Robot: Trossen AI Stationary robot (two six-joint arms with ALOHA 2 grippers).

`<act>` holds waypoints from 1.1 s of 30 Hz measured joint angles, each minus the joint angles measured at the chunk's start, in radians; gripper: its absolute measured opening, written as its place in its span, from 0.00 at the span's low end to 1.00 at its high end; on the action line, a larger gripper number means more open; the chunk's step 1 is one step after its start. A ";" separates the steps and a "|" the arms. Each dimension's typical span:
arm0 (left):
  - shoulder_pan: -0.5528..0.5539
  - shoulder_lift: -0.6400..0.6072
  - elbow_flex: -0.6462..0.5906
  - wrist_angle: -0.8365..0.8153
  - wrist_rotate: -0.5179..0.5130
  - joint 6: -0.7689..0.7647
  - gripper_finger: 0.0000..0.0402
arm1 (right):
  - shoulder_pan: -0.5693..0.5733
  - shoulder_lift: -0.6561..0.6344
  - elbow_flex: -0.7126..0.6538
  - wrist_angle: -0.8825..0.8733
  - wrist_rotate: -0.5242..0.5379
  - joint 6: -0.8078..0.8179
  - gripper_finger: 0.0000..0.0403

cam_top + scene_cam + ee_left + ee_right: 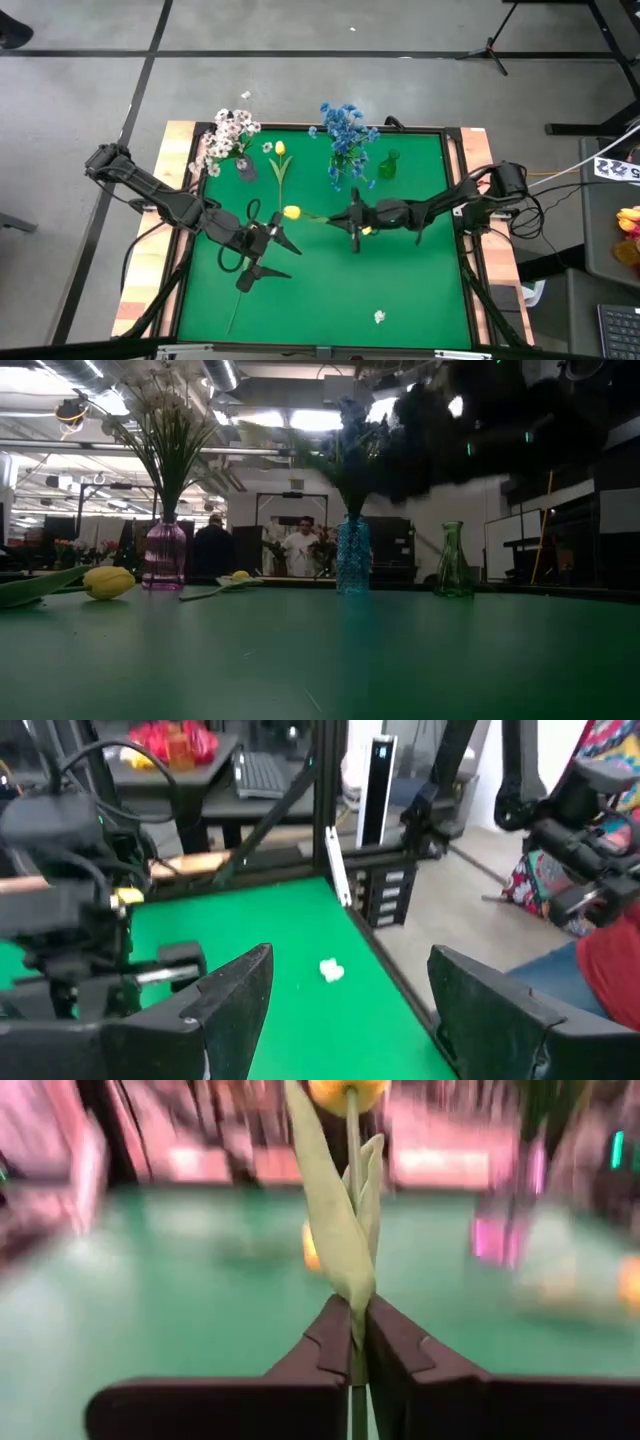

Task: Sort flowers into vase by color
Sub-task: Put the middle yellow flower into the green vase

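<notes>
The right gripper (358, 1342) has its two dark fingers pinched tight on the thin green stalk of a yellow tulip (292, 212), with a pale leaf rising straight up between the fingertips in the right wrist view and the yellow bud showing just past it. From above, this gripper sits near the middle of the green table (420, 290), its arm reaching in from the right edge, and the bud of the gripped flower points toward the left arm. The left gripper (345, 1010) stands wide apart and holds nothing; it hovers over the mat left of centre, just beside the yellow bud. A second yellow tulip (280, 150) lies flat on the mat nearer the back, its stalk running forward. Along the back edge stand three vases. The pink vase (164, 556) holds the white flowers (228, 133), a spray of small blossoms spreading over the table's back left corner. The blue vase (352, 555) holds the blue flowers (345, 125), clustered blooms on green stalks. The green vase (453, 560) stands to the right of the blue one, with no stems showing in it. A small white blossom (379, 317) lies loose on the mat near the front edge, well apart from both grippers.
</notes>
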 joint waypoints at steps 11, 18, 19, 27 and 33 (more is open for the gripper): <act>0.007 -0.002 -0.198 0.508 0.151 0.071 0.66 | 0.001 -0.178 0.056 0.159 -0.050 -0.172 0.05; 0.105 0.001 -0.356 0.753 -0.022 0.047 0.66 | 0.003 -0.197 0.211 0.058 -0.190 -0.241 0.05; 0.122 0.007 -0.366 0.786 -0.027 0.045 0.66 | 0.013 -0.196 0.237 0.010 -0.189 -0.246 0.06; 0.189 0.116 -0.355 0.992 -0.017 0.082 0.66 | 0.093 -0.176 0.380 -0.197 -0.107 -0.376 0.09; 0.194 0.189 -0.354 1.271 -0.010 0.158 0.66 | 0.112 -0.175 0.382 -0.168 -0.084 -0.421 0.07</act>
